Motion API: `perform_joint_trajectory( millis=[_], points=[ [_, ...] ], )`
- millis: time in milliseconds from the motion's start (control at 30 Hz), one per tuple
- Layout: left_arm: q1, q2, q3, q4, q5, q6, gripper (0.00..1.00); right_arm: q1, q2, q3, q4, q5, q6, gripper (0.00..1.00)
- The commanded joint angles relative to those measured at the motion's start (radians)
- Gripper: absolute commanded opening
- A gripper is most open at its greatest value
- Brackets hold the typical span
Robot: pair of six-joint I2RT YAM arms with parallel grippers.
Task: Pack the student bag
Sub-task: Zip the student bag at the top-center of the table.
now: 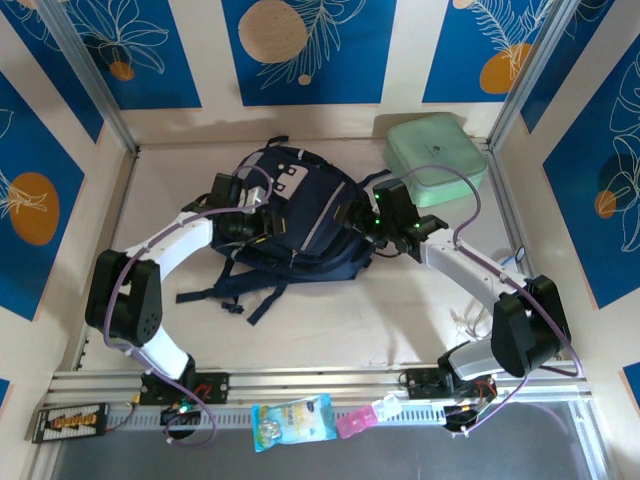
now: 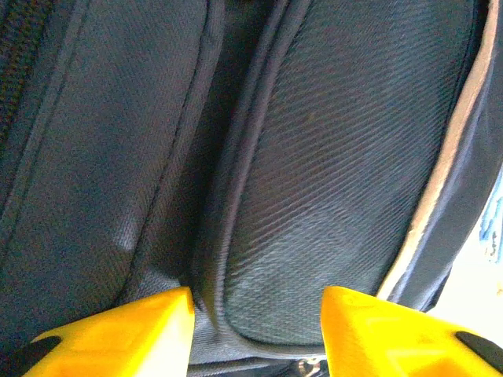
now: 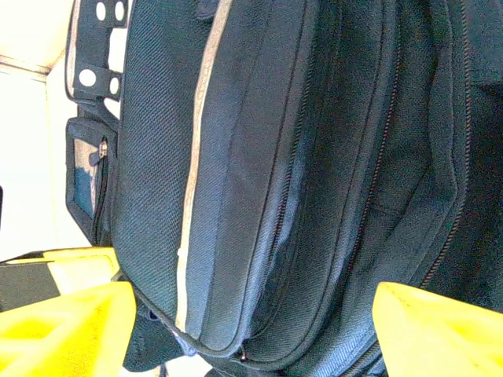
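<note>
As it lies flat, student bag (image 1: 300,215), tabletop (image 1: 350,320)

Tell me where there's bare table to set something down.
Free: the front strip of table between the student bag and the near rail; the back-left corner beside the bag. Crowded: back right, with the mint green case; the bag's flanks, where left arm and right arm reach in.

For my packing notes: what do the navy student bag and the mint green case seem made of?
The student bag looks like woven synthetic fabric, perhaps nylon or polyester, matte: a diagonal weave and stitched piping show. The mint green case looks matte and soft-cornered, its material unclear.
</note>
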Motion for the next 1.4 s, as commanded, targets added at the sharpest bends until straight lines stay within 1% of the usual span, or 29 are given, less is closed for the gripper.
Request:
perform_joint_trajectory(
  millis=[0, 100, 200, 233, 300, 433, 500, 567, 667, 800, 933, 1000, 1067, 1100, 1200, 1367],
  points=[
    [0.008, 0.009, 0.006, -0.075, -0.042, 0.047, 0.47, 0.006, 0.013, 0.033, 0.002, -0.001, -0.009, 0.79],
    [0.009, 0.0, 0.016, -0.085, -0.05, 0.057, 0.49, 0.007, 0.035, 0.045, 0.002, -0.019, -0.01, 0.79],
    [0.007, 0.018, 0.011, -0.022, 0.041, 0.024, 0.43, 0.014, 0.065, 0.066, 0.0, -0.039, -0.021, 0.77],
    [0.007, 0.025, 0.012, -0.004, 0.065, 0.008, 0.4, 0.015, 0.073, 0.072, 0.0, -0.044, -0.022, 0.76],
    [0.008, 0.038, 0.001, 0.047, 0.102, -0.032, 0.31, 0.016, 0.091, 0.085, -0.001, -0.052, -0.022, 0.75],
    [0.009, 0.046, -0.009, 0.084, 0.126, -0.066, 0.23, 0.022, 0.103, 0.095, 0.0, -0.063, -0.024, 0.74],
    [0.008, 0.049, -0.005, 0.091, 0.145, -0.078, 0.15, 0.022, 0.104, 0.097, -0.002, -0.06, -0.032, 0.74],
    [0.008, 0.047, -0.007, 0.107, 0.161, -0.1, 0.11, 0.024, 0.104, 0.101, -0.011, -0.054, -0.04, 0.74],
    [0.008, 0.035, -0.028, 0.184, 0.199, -0.168, 0.0, 0.028, 0.096, 0.104, -0.031, -0.034, -0.062, 0.74],
    [0.008, 0.023, -0.073, 0.37, 0.253, -0.335, 0.0, 0.061, 0.078, 0.109, -0.068, 0.044, -0.118, 0.72],
    [0.008, 0.012, -0.092, 0.494, 0.256, -0.462, 0.0, 0.126, 0.075, 0.124, -0.111, 0.139, -0.186, 0.68],
    [0.008, 0.006, -0.095, 0.538, 0.253, -0.506, 0.0, 0.171, 0.083, 0.132, -0.126, 0.191, -0.211, 0.63],
    [0.008, 0.002, -0.096, 0.568, 0.251, -0.537, 0.0, 0.216, 0.096, 0.135, -0.133, 0.23, -0.215, 0.6],
    [0.008, 0.0, -0.095, 0.575, 0.249, -0.549, 0.0, 0.235, 0.106, 0.136, -0.136, 0.244, -0.212, 0.56],
    [0.008, 0.0, -0.096, 0.589, 0.252, -0.563, 0.0, 0.286, 0.137, 0.14, -0.129, 0.28, -0.203, 0.5],
    [0.007, -0.002, -0.105, 0.595, 0.251, -0.569, 0.0, 0.33, 0.207, 0.187, -0.132, 0.317, -0.236, 0.4]
  ],
)
